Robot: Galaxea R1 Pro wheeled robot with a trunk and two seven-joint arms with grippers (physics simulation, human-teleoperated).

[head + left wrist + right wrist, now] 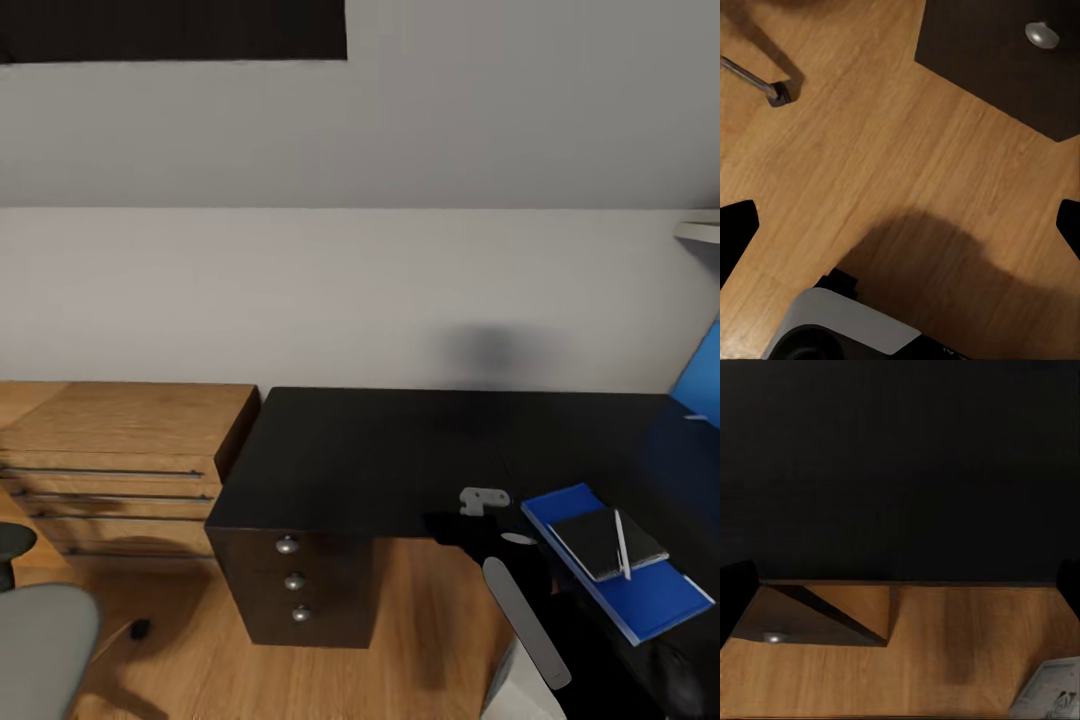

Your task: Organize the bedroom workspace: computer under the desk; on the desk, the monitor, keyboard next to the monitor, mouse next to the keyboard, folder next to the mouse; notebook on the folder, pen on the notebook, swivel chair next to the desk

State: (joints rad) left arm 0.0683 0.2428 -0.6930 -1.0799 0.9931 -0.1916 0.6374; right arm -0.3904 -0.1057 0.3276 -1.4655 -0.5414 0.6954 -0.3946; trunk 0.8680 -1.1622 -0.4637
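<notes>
Pen (621, 543) atop notebook (606, 543), atop folder (620, 575), on desk (380, 455).

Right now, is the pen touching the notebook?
Touching. The head view shows the pen lying flat across the dark notebook, no gap visible, and the notebook resting on the blue folder on the desk.

The bench (380, 460) has a glossy black top and stands against the pale wall, with a black drawer unit (295, 585) carrying three silver knobs under its left end. A blue folder (640, 600) lies flat near the bench's front right edge. The rest of the black top to the left of it is bare. The light wood floor (200, 670) runs under the bench, and a low wooden shelf unit (120, 460) stands just beside the bench's left end.
</notes>
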